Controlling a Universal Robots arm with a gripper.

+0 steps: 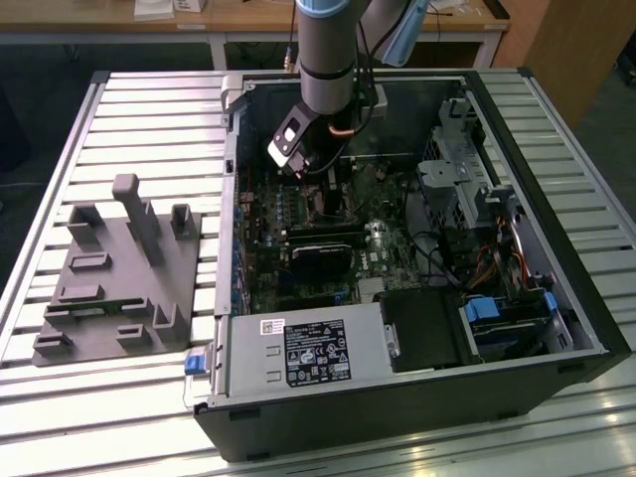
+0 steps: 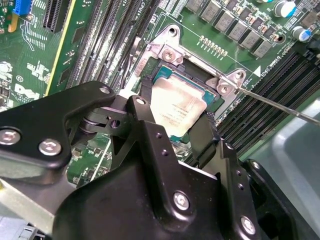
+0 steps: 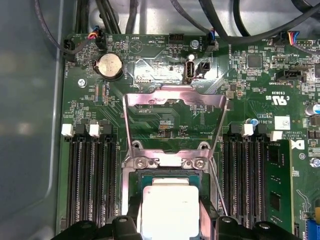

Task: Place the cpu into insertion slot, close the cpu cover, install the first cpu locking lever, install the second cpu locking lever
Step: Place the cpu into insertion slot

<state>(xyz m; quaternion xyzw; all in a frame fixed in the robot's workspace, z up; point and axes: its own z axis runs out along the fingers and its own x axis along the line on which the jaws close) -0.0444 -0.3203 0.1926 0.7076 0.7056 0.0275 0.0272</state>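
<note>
- The arm [image 1: 326,50] reaches down from above into the open computer case [image 1: 586,318], which lies on its side on the slatted metal worktop [image 1: 149,99].
- The gripper [image 1: 314,181] hangs low over the green circuit board [image 1: 397,248], towards the rear of the case in the exterior view.
- In both wrist views the gripper [image 2: 172,117] [image 3: 170,222] is directly above the insertion slot [image 2: 167,52] [image 3: 165,161].
- The jaws are clamped on the cpu [image 2: 177,102] [image 3: 170,205]: one black finger [image 2: 142,117] lies against one edge and the other against the opposite edge.
- The cpu lies flat, with its silvery top facing up, inside the slot's silver metal rim. Its green border shows along the edge beside the rim's two screws.
- Whether the cpu is fully seated or held just above the contacts cannot be determined.
- The cpu cover [image 3: 172,97] stands raised behind the slot, hinged at the rim. The board is visible through its window.
- A thin wire locking lever [image 2: 280,104] [image 3: 216,182] is released and angles away from one corner of the rim.
- Long black memory slots [image 3: 90,180] run along both sides of the slot.
- A round coin cell [image 3: 110,66] sits on the board beyond the cover.
- A grey moulded fixture [image 1: 119,288] lies on the worktop at the exterior view's left, close beside the case.
</note>
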